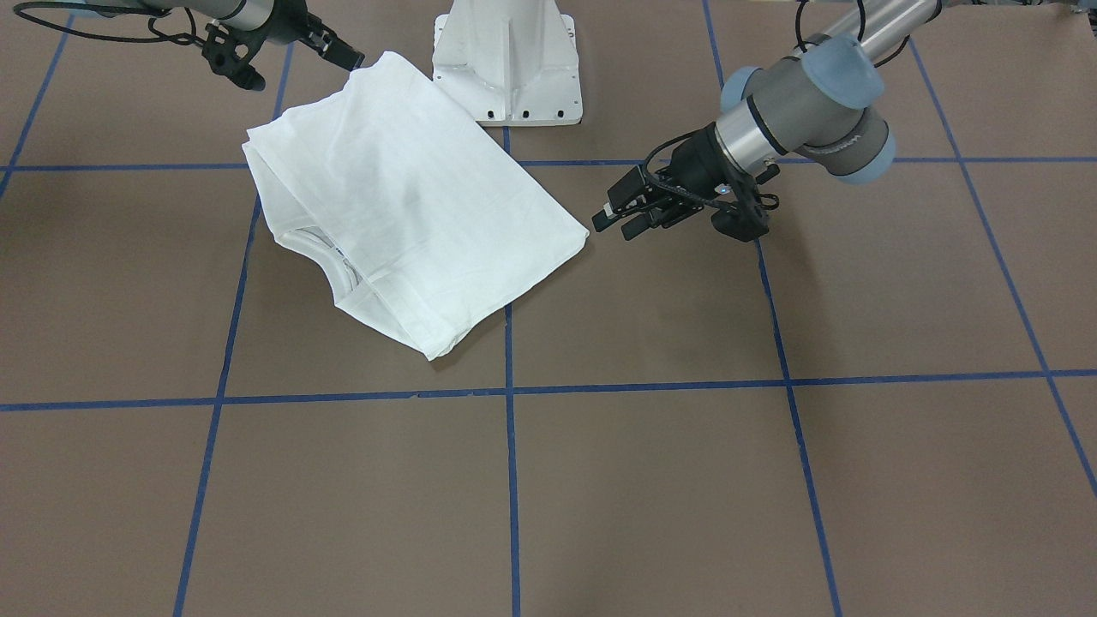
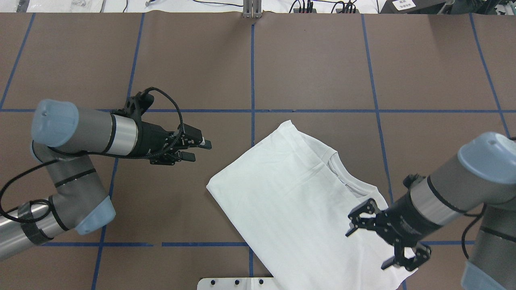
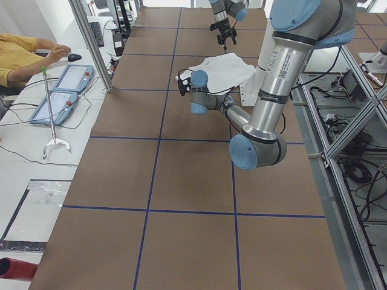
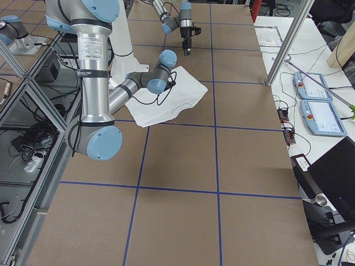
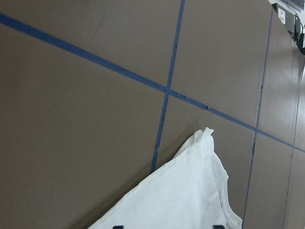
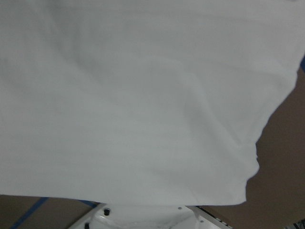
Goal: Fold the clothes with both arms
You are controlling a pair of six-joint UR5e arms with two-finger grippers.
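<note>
Blue tape lines cross the brown surface nearest the front-facing camera, marking it into large squares. Farther back lies the white T-shirt, folded into a rough rectangle and set at a slant to the grid. Its ribbed collar shows at one long edge, tucked between the layers. No printed text shows on the side facing up. One corner of the shirt sits just beside the base of the white pedestal.

The left hand points at another corner of the shirt, near it but not touching the cloth. Its fingers are released, with a clear gap between them and nothing held. Its wrist camera looks down on a tape crossing and one bunched corner of the shirt.

The right hand hangs over the shirt's edge on the pedestal side, its fingers spread wide and gripping nothing. Whether a fingertip touches the cloth cannot be told. Its wrist camera sees almost only smooth white fabric, with the pedestal base below.

At a side table, a person's hand rests by a mouse.
</note>
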